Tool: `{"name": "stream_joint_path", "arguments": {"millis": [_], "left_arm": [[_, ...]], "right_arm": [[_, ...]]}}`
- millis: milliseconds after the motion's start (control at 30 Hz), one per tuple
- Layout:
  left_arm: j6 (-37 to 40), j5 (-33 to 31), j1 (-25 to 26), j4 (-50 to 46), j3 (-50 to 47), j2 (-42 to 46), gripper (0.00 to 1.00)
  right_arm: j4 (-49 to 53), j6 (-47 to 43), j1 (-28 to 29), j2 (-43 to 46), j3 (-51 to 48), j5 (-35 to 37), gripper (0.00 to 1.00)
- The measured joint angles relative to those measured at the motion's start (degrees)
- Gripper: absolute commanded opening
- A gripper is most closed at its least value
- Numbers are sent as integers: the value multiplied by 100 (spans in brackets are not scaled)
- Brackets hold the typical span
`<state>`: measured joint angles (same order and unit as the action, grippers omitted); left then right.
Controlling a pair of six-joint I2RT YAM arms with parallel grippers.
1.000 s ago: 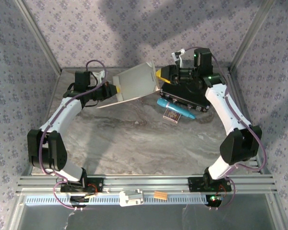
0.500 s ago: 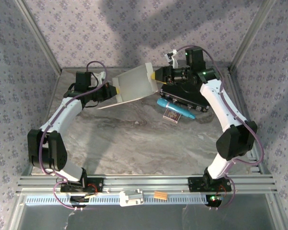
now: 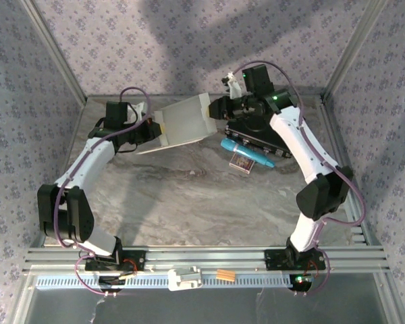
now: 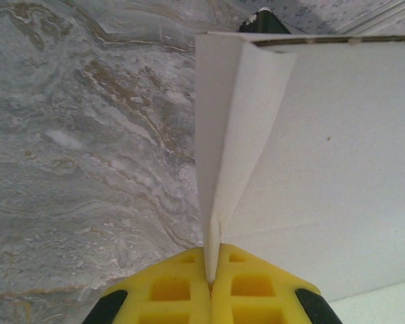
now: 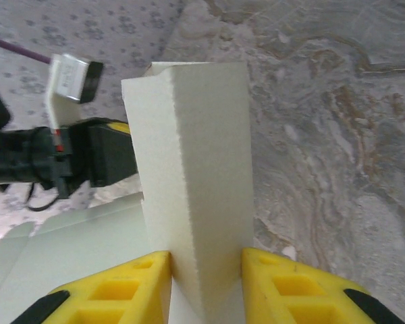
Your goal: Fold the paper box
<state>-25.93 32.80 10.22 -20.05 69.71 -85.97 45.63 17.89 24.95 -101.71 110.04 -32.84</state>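
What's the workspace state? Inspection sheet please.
Surface: grey marbled tabletop.
Job's things: white paper box, part-folded, held up by the left gripper.
Clutter: black case, blue microphone and small patterned packet at the right rear.
Grippers: left gripper shut on a box flap; right gripper part open around a folded side wall.
Cables: purple cables looped along both arms, no snag seen.
Surroundings: floral-patterned walls, aluminium frame, slotted rail at the near edge.
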Motion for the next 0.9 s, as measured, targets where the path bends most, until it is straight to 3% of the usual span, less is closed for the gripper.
{"name": "stream_joint_path", "arguments": {"millis": [400,567,900], "left_arm": [[409,-839,352,-391,0,334,0],[601,-1220,557,-525,-2,608,0],[992,-2072,1150,-756,-98,1163,0]], "right_arm": [[577,-216,531,-201,13,1919,32],[382,-254,557,-188,-323,2179,24],[212,-199,802,-92,-754,3154,0]]}}
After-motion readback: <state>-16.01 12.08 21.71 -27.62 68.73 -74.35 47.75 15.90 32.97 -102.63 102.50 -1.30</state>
